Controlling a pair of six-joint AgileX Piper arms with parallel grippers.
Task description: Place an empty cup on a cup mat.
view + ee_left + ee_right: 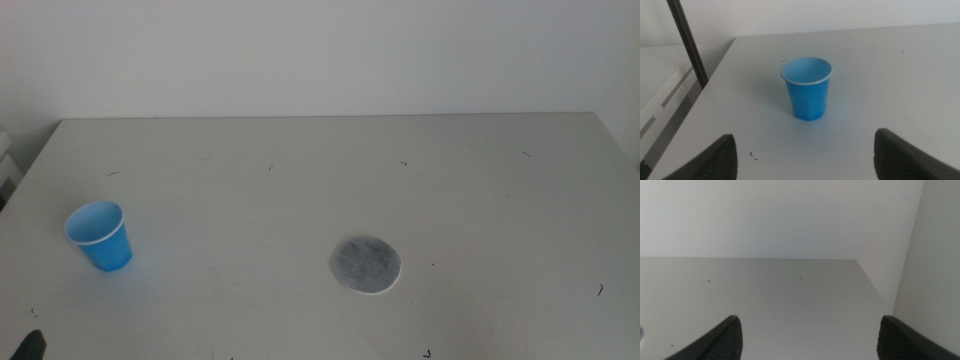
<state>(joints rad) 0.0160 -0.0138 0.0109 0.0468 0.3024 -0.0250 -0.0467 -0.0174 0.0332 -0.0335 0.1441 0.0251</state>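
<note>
So far nothing is getting done — the left gripper (802,155) is waiting with jaws spread wide, the cup (807,89) standing upright just ahead between them. The mat (366,264) is lying bare, well apart. Right gripper (807,337) is idling open, holding nothing — grasp, carry, placement all remaining.

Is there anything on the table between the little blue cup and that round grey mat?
No. In the middle view, only bare table with faint specks lies between the cup and the cup mat.
</note>
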